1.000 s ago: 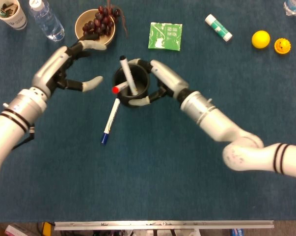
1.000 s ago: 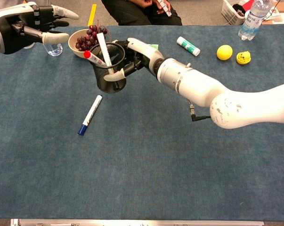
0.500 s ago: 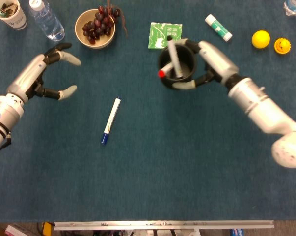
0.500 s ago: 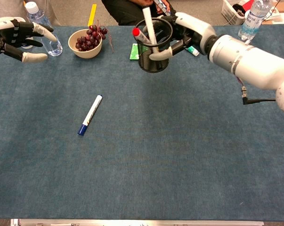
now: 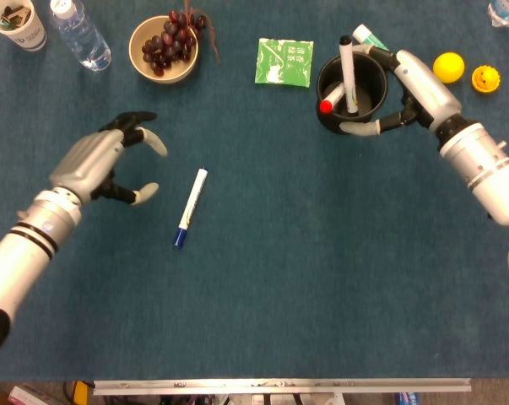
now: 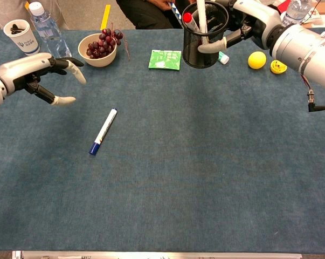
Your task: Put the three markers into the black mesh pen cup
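Head view shows the black mesh pen cup (image 5: pixel 353 83) gripped by the right hand (image 5: pixel 403 94), fingers wrapped around its wall, at the far right of the blue-carpeted table (image 5: pixel 322 278); from the chest view it looks lifted, though I cannot be sure it is clear of the surface. Two markers already stand inside it: a red-capped white marker (image 5: pixel 332 103) and a black-capped white marker (image 5: pixel 348 69), both leaning.

One white marker with a blue cap (image 5: pixel 190 207) lies flat on the table, well apart from the cup and near the left hand (image 5: pixel 102 164), which hovers spread and holds nothing.

That marker is probably light, rigid plastic with a smooth round barrel, so it may roll or slip under a loose pinch. Pinching mid-barrel across its width, thumb against a finger, seems the safest hold. The cup, being thin wire mesh, is likely light and easy to tip once top-heavy with markers, so a steady grip around its wall matters.
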Controlling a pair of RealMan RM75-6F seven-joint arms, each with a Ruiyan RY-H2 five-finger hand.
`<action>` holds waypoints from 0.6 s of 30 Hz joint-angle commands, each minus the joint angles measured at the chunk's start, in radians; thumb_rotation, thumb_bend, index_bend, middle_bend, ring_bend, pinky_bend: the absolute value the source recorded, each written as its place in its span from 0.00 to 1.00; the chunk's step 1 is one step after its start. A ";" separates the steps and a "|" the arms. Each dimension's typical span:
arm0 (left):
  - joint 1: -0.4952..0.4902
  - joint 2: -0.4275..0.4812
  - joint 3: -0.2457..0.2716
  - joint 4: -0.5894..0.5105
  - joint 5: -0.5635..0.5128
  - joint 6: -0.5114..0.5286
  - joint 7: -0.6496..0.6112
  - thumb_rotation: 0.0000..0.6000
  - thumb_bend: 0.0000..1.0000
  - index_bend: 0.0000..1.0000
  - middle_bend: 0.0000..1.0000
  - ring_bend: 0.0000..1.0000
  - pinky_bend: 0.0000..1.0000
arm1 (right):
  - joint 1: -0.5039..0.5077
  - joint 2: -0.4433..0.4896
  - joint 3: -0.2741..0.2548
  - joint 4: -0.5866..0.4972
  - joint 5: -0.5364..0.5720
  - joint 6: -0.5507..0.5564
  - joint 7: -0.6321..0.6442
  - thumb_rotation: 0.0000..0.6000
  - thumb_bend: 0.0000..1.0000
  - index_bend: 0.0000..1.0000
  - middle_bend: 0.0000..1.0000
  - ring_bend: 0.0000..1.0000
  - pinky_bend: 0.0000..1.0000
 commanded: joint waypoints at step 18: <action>-0.083 -0.364 0.071 0.131 -0.187 0.192 0.471 1.00 0.30 0.35 0.10 0.01 0.10 | -0.023 0.027 -0.032 -0.009 -0.020 0.032 0.041 1.00 0.36 0.52 0.45 0.34 0.29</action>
